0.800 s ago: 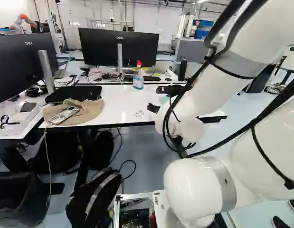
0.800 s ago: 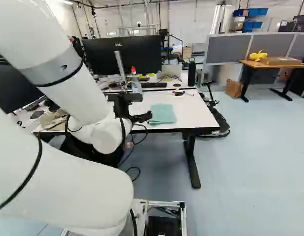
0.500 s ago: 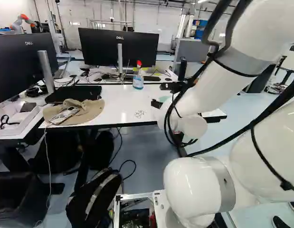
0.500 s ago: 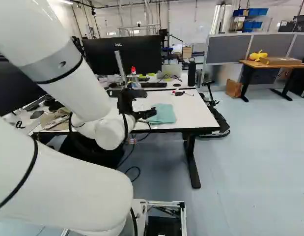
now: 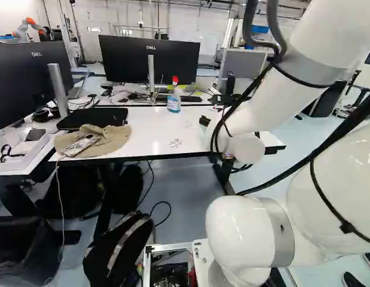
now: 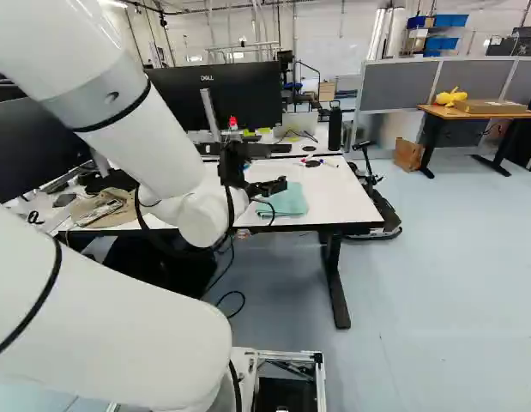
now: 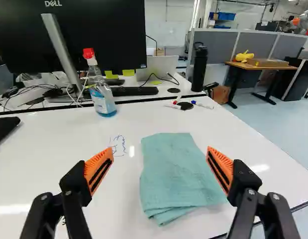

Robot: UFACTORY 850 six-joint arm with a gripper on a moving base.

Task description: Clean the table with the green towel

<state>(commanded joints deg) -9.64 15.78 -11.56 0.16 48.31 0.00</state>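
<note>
In the right base view my gripper (image 6: 269, 167) hangs over the white table (image 6: 346, 202), just left of the folded green towel (image 6: 286, 199). The wrist view shows the gripper (image 7: 160, 150) open, orange pads wide apart with nothing gripped. Ahead of it and between the fingers, the towel (image 7: 176, 174) lies flat on the tabletop, its near edge layered. Pen scribbles (image 7: 118, 145) are beside the towel, near one fingertip. Another scribble (image 5: 176, 143) shows near the table's front edge in the left base view. There the arm hides the towel.
A spray bottle (image 7: 101, 92) stands beyond the scribbles. Markers and a black disc (image 7: 184, 105) lie near the table's far edge. A hat (image 5: 98, 140) and a black laptop (image 5: 92, 118) sit on the left part. Monitors (image 5: 150, 60) rise behind. Another robot (image 5: 28, 28) is far off.
The arm has swung right across the table, bringing the gripper closer to the towel. More of the tabletop and a second scribble now show in the left base view. The base and towel have not moved.
</note>
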